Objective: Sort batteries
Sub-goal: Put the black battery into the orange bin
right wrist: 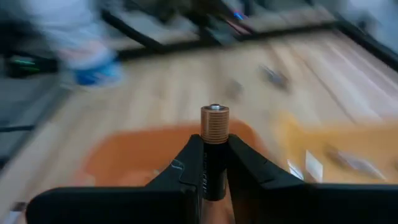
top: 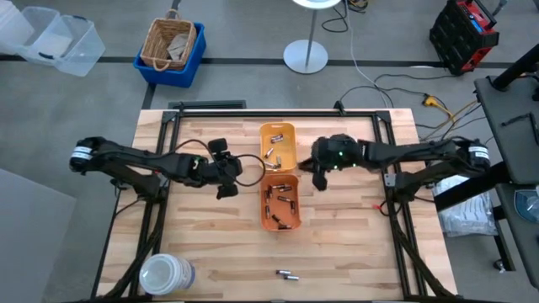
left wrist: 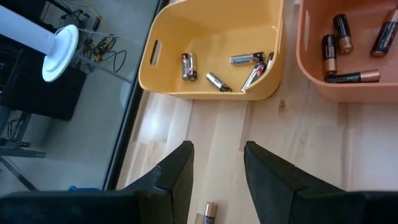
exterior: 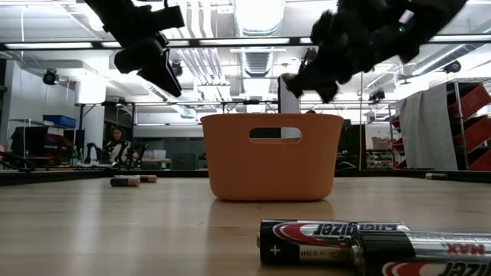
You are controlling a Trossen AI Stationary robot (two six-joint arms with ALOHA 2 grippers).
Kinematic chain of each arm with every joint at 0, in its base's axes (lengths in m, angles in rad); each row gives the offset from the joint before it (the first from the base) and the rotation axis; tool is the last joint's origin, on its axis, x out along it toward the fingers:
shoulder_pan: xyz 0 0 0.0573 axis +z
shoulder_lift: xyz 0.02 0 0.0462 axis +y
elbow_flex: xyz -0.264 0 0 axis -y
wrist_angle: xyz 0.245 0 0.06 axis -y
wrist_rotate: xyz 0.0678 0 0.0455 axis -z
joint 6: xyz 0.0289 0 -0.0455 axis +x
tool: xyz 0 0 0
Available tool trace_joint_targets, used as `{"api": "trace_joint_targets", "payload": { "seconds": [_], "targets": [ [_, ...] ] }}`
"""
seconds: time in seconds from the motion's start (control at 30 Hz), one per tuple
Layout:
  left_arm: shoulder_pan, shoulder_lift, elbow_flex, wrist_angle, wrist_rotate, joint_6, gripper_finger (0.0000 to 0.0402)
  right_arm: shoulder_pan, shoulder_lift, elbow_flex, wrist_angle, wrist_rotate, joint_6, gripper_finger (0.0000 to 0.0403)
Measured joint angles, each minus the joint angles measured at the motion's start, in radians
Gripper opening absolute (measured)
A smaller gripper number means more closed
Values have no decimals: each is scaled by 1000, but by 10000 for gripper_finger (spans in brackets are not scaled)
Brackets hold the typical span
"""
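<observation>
Two trays sit end to end mid-tabletop (top: 210, 261): a yellow tray (top: 278, 145) toward the far edge and an orange tray (top: 280, 202) touching its near end. Four or five batteries (left wrist: 217, 71) lie loose in the yellow tray, seen best in the left wrist view, where one rests against the tray's corner. More batteries (top: 280, 200), dark with copper ends, lie scattered in the orange tray.

Nearer the front edge than the orange tray, two batteries (top: 287, 274) lie side by side on the tabletop; only the low view lets their labels be read, "Energizer" on one and "MAX" on the other. That view also shows another couple of batteries (exterior: 132, 181) lying left of the orange tray.

Just beside the orange tray's right side hovers the right end effector (top: 320, 175), its fingers narrowed on a held battery (right wrist: 214, 146), black-bodied with a copper-banded end standing up between them; only the right wrist view reveals this. On the orange tray's left side hangs the left end effector (top: 226, 178), fingers (left wrist: 179, 177) apart and holding nothing, with a copper-ended battery (left wrist: 208, 211) on the tabletop below them.

A white jar (top: 166, 275) stands at the tabletop's front left corner.
</observation>
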Motion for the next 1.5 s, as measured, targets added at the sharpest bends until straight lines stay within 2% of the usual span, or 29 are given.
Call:
{"api": "trace_joint_targets", "payload": {
  "seconds": [0.1, 0.2, 0.3, 0.4, 0.57, 0.73, 0.97, 1.23, 1.5],
  "targets": [
    [0, -19, 0, -7, -1, -16, 123, 61, 59, -76, 307, -64, -42, 38],
    [0, -29, 0, -7, -1, -21, 123, 114, 141, -134, 573, -74, -98, 38],
    [0, -30, 0, -7, -1, -22, 123, 148, 235, -164, 753, -76, -134, 38],
    [0, -28, 0, -7, -1, -22, 123, 160, 325, -164, 847, -81, -140, 38],
    [0, -28, -1, -6, -1, -22, 123, 160, 439, -114, 866, -78, -118, 38],
    [0, -28, -1, -7, 0, -22, 123, 160, 494, -70, 867, -80, -108, 38],
    [0, -28, -2, -7, 0, -22, 123, 160, 488, -52, 838, -80, -108, 56],
    [0, -27, -4, -6, 0, -23, 123, 160, 485, -53, 814, -79, -108, 43],
    [0, -27, -6, -6, 1, -23, 123, 160, 485, -53, 812, -79, -108, 59]
  ]
}}
